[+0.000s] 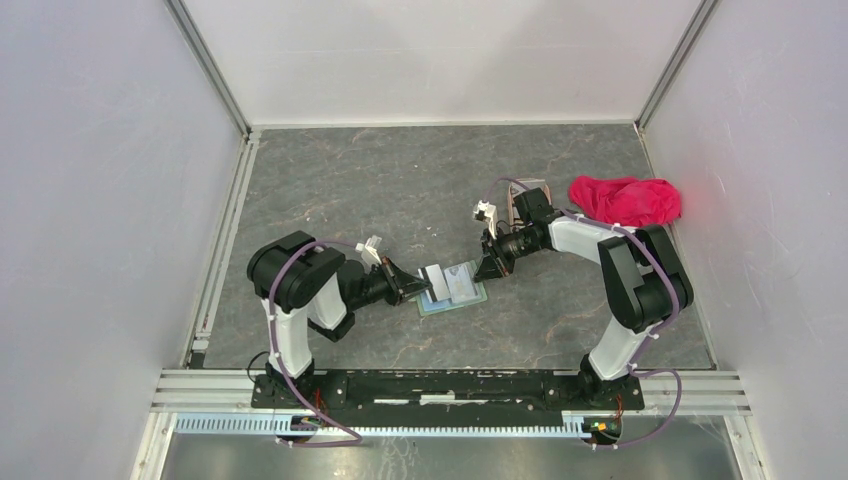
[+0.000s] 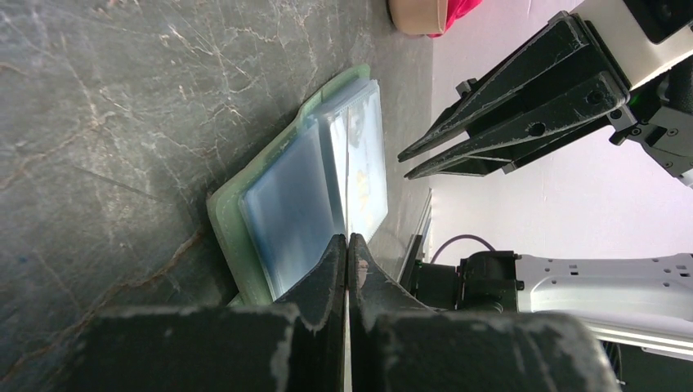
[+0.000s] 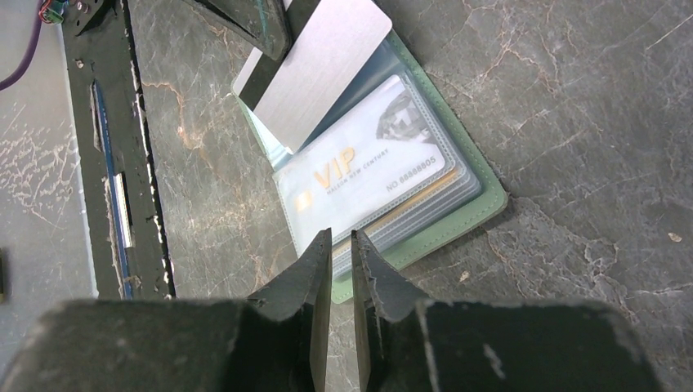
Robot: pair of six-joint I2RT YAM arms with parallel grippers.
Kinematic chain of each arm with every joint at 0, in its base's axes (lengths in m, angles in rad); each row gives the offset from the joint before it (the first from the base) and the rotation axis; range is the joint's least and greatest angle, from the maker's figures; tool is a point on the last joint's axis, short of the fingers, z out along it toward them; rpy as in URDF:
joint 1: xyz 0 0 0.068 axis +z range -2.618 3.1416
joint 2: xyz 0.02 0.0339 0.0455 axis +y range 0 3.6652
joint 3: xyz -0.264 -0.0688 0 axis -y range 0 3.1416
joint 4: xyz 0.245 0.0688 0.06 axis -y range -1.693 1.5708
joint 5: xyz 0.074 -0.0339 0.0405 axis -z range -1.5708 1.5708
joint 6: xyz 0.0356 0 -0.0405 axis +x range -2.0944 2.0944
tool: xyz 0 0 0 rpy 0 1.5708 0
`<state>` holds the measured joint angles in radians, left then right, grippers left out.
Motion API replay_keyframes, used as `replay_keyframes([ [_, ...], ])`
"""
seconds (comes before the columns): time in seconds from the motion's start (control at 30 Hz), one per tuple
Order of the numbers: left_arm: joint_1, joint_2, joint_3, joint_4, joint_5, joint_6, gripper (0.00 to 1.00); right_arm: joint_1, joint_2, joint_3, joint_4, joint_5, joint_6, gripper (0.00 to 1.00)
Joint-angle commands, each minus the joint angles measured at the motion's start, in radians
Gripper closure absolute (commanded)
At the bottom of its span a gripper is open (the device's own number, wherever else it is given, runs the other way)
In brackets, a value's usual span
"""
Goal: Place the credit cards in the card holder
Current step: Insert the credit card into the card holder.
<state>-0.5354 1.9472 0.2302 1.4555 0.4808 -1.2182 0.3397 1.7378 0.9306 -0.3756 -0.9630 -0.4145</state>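
Observation:
The sage-green card holder [image 1: 452, 288] lies open on the grey table between both arms. In the right wrist view its green cover [image 3: 462, 219] shows, with a whitish VIP credit card [image 3: 368, 167] in the top clear pocket. My left gripper [image 1: 413, 289] is shut on a silvery credit card [image 3: 319, 69], tilted with its lower end at the holder's pockets. In the left wrist view this card [image 2: 348, 163] is a thin edge between the shut fingers. My right gripper [image 3: 342, 238] stands at the holder's right end, jaws a narrow gap apart with nothing between them.
A red-pink cloth [image 1: 625, 200] lies at the back right. A pinkish-brown tray [image 2: 417, 15] sits beside it, partly behind the right arm. The black base rail [image 3: 114, 163] runs along the near edge. White walls close in the left, right and back.

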Motion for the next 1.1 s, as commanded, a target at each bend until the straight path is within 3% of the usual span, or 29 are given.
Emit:
replay_keyframes([
  [0.0, -0.003, 0.019, 0.011, 0.077, -0.017, 0.030, 0.98, 0.000, 0.008, 0.026, 0.004, 0.006, 0.006, 0.80],
  [1.07, -0.044, 0.111, -0.005, 0.166, -0.062, -0.041, 0.98, 0.018, 0.040, 0.034, -0.005, 0.090, 0.022, 0.81],
])
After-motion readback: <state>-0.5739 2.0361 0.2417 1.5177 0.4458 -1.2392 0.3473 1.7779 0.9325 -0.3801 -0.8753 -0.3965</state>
